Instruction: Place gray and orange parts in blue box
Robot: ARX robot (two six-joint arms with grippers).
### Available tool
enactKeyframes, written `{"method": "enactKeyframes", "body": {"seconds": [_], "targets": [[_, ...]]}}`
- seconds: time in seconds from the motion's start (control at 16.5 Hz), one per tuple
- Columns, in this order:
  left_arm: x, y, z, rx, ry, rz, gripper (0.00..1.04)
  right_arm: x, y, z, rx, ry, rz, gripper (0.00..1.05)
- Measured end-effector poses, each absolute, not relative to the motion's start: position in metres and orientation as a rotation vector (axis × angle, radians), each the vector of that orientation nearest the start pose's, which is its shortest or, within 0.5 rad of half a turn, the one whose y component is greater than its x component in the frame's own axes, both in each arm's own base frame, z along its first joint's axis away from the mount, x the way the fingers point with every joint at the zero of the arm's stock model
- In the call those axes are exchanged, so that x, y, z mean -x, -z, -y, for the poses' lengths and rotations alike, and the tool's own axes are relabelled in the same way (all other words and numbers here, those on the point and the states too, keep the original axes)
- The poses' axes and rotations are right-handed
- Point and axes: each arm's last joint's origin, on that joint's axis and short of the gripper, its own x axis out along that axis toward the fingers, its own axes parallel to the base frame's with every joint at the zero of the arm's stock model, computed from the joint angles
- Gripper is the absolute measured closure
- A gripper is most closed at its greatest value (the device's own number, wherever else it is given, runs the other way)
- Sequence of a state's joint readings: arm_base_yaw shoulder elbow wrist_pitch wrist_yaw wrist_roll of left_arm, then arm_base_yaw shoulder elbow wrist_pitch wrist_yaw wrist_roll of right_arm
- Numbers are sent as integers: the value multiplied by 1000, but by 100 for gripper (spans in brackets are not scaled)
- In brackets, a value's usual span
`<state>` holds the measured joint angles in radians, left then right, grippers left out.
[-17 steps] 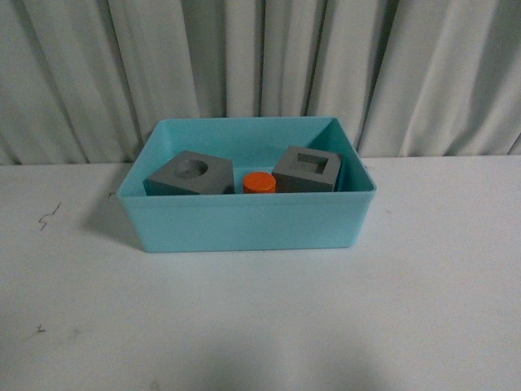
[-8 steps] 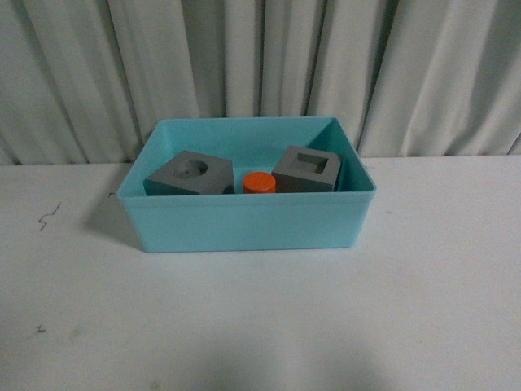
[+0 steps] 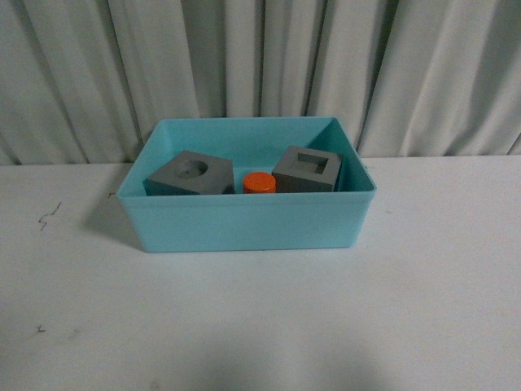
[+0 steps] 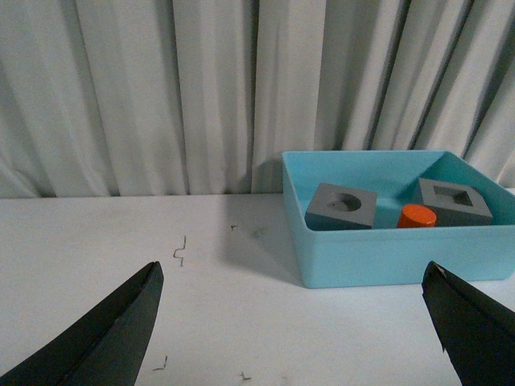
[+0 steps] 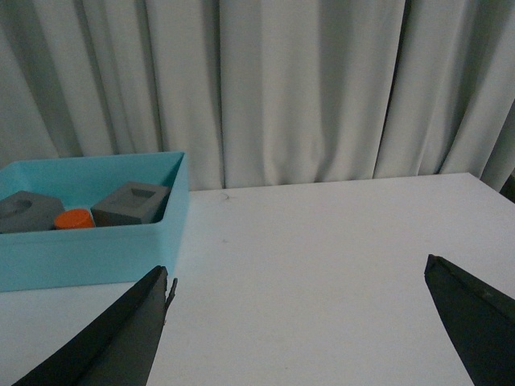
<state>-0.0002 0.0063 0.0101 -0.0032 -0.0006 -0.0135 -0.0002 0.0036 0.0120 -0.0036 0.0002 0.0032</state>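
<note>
The blue box (image 3: pixel 244 221) stands at the middle of the white table. Inside it lie a gray cube with a round recess (image 3: pixel 190 173), an orange cylinder (image 3: pixel 260 182) and a gray cube with a square recess (image 3: pixel 308 169). No arm shows in the front view. My left gripper (image 4: pixel 294 277) is open and empty over the table, well short of the blue box (image 4: pixel 386 257), with the round-recess cube (image 4: pixel 342 206), orange cylinder (image 4: pixel 418 216) and square-recess cube (image 4: pixel 455 202) visible in it. My right gripper (image 5: pixel 298 277) is open and empty, with the blue box (image 5: pixel 88 253) off to one side.
A pale pleated curtain (image 3: pixel 260 65) hangs right behind the table. Small dark marks (image 3: pixel 49 216) dot the white tabletop (image 3: pixel 260 318) left of the box. The table's far right corner (image 5: pixel 483 177) shows in the right wrist view.
</note>
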Motion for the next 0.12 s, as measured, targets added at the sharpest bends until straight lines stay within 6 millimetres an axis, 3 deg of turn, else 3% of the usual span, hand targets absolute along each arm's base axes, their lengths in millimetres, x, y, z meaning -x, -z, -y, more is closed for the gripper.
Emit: {"method": "enactKeyframes", "body": {"seconds": [0.12], "targets": [[-97, -166, 0, 14, 0, 1, 7, -97, -167, 0, -3, 0, 5, 6]]}}
